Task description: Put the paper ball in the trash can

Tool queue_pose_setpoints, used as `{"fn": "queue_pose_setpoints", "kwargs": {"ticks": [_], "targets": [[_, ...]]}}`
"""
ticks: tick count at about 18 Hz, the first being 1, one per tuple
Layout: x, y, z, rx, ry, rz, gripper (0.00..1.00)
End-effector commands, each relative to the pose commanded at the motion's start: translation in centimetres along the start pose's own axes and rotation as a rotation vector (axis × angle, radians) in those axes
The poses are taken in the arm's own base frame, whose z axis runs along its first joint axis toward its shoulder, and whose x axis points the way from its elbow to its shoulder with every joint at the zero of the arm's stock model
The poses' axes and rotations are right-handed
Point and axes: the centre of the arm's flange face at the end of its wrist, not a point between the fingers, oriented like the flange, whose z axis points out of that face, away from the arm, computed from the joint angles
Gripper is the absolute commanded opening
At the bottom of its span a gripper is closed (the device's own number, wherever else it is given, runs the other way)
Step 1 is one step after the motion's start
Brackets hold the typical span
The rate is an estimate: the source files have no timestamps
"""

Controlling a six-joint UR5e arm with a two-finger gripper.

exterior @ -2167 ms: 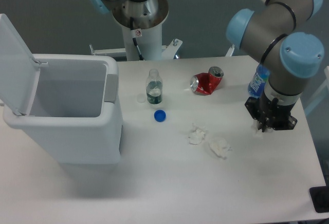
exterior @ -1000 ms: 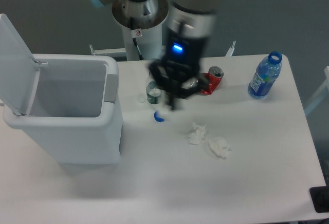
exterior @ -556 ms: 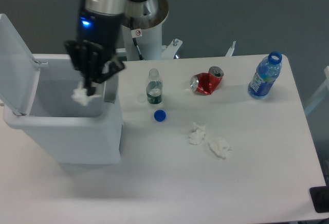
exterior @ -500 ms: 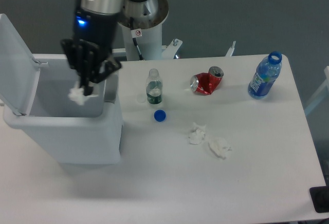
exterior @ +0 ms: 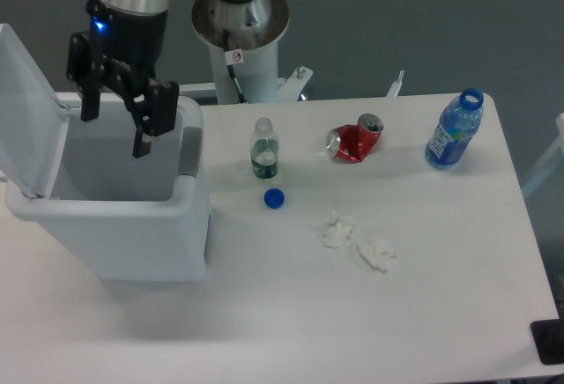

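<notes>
And it's away! The gripper (exterior: 112, 133), clamped on the paper ball half a second ago, now hangs spread wide and empty over the trash can (exterior: 115, 225). The ball is out of sight, probably down inside the bin behind its near wall, so the drop looks done.

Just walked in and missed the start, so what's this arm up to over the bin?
The gripper hangs open above the trash can, whose lid stands flipped up. Nothing shows between its fingers, and no paper ball can be seen in the bin from this angle. Two paper wads, a crushed red can and bottles sit untouched on the table.
</notes>
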Motion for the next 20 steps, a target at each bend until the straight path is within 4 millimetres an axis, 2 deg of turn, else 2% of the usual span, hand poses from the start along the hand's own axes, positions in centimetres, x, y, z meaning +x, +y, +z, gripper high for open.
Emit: {"fn": "queue_pose_setpoints", "kwargs": {"ticks": [2,4,6,11,14,18,20], "targets": [[-2.1,2.0,-0.1,-0.088,-0.064,0.051,1.00],[-4.6,4.0,-0.3,-0.118,-0.093,0.015,1.00],[-8.0,7.0,-0.6,-0.143,-0.118,-0.056,1.00],[-17.0,14.5,2.1,-0.212,-0.114,-0.136,1.00],[-20.6,18.5,4.4,-0.256,-0.084,-0.176,1.00],[-22.9,22.2,9.1,-0.331,-0.019,-0.147,1.00],[-23.8,24.0,12.1,-0.394,0.016,-0.123,1.00]]}}
